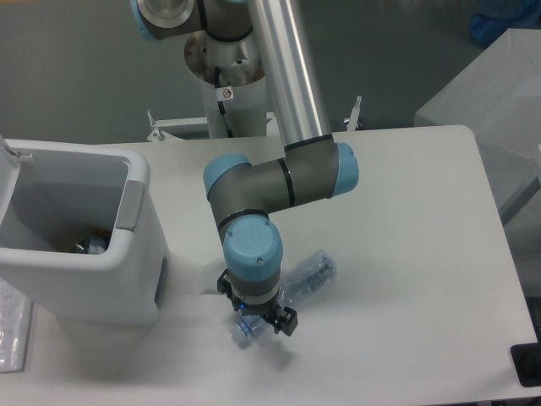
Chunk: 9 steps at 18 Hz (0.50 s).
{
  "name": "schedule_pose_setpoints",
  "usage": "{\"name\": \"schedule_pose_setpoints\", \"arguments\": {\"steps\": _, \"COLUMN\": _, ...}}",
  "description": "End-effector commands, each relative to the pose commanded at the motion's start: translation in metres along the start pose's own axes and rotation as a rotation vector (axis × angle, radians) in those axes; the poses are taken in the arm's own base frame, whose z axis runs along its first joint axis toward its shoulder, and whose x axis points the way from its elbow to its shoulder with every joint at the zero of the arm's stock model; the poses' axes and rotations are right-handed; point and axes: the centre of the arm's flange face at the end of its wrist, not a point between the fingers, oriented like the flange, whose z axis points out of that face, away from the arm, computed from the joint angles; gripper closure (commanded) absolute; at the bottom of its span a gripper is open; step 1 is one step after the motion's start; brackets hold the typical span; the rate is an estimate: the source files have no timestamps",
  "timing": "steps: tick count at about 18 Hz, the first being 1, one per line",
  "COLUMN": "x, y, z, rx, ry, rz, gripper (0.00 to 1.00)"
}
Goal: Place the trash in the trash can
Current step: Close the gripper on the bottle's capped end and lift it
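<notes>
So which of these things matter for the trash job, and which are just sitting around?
Job:
bottle
trash can
gripper, over the bottle's cap end

Not the job:
table
items already in the can

The wrapper is hidden now.

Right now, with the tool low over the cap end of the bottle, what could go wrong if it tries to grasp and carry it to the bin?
1. The tool sits at the cap end of the clear plastic bottle with blue cap, far off its middle, so the bottle may pivot or slip.
2. The wrist hides the crumpled wrapper, which could be caught too.
3. The large white rectangular plastic bin stands close by, so a low swing may hit its wall.
</notes>
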Motion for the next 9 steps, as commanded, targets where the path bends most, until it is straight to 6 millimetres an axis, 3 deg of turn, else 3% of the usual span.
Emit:
{"name": "schedule_pose_setpoints", "arguments": {"steps": 3, "x": 0.0053, "y": -0.0059, "z": 0.0074, "rx": -0.021, "ry": -0.009, "rz": -0.008, "gripper": 0.0}}
{"name": "schedule_pose_setpoints", "arguments": {"steps": 4, "x": 0.005, "y": -0.0064, "z": 0.0099, "rx": -0.023, "ry": -0.007, "rz": -0.028, "gripper": 0.07}}
{"name": "schedule_pose_setpoints", "arguments": {"steps": 5, "x": 0.0032, "y": -0.0077, "z": 0.0068, "rx": -0.019, "ry": -0.012, "rz": -0.033, "gripper": 0.22}}
{"name": "schedule_pose_setpoints", "arguments": {"steps": 7, "x": 0.0019, "y": -0.0084, "z": 0.0048, "rx": -0.017, "ry": -0.016, "rz": -0.034, "gripper": 0.41}}
{"name": "schedule_pose_setpoints", "arguments": {"steps": 9, "x": 0.0015, "y": -0.0086, "z": 0.0018, "rx": -0.016, "ry": -0.017, "rz": -0.034, "gripper": 0.52}}
